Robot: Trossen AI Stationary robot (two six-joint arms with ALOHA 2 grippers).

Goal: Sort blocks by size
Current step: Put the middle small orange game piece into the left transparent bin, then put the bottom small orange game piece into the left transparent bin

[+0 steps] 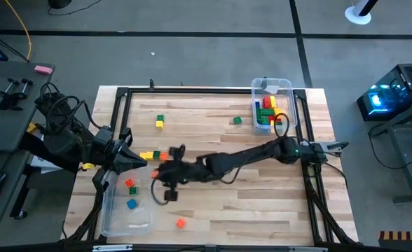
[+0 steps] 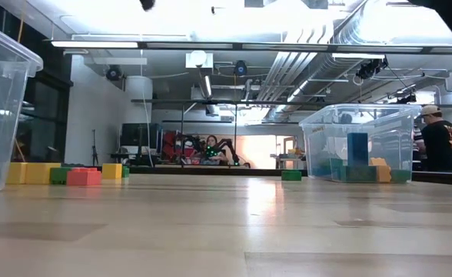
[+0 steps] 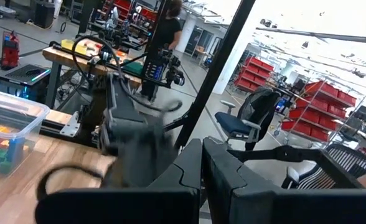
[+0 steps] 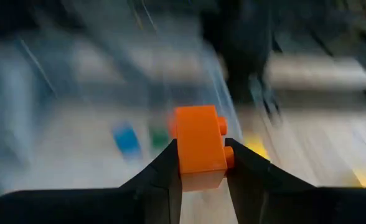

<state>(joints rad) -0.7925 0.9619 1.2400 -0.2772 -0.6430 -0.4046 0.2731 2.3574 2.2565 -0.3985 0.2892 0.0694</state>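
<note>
My right gripper (image 4: 200, 152) is shut on an orange studded brick (image 4: 198, 134). In the high view it (image 1: 158, 175) reaches across the table to the near left, beside a clear bin (image 1: 115, 217) that holds an orange brick, a green brick and a blue brick (image 1: 131, 204). My left gripper (image 1: 141, 162) is shut and empty at the table's left side, its fingers together in the left wrist view (image 3: 201, 180). Loose bricks lie flat on the table: yellow and orange ones (image 1: 151, 155), a green-and-yellow pair (image 1: 160, 122), a green one (image 1: 237, 120) and an orange one (image 1: 180, 222). My right gripper pinches the orange brick between its two fingers, on two opposite faces of its lower part (image 4: 198, 171). The brick sticks out past the fingertips, with its studs (image 4: 222, 126) facing sideways.
A second clear bin (image 1: 272, 105) at the far right holds several red, yellow, green and blue bricks; it also shows in the low view (image 2: 364, 142). A black frame (image 1: 192, 91) runs round the table. People stand in the room behind (image 2: 440, 138).
</note>
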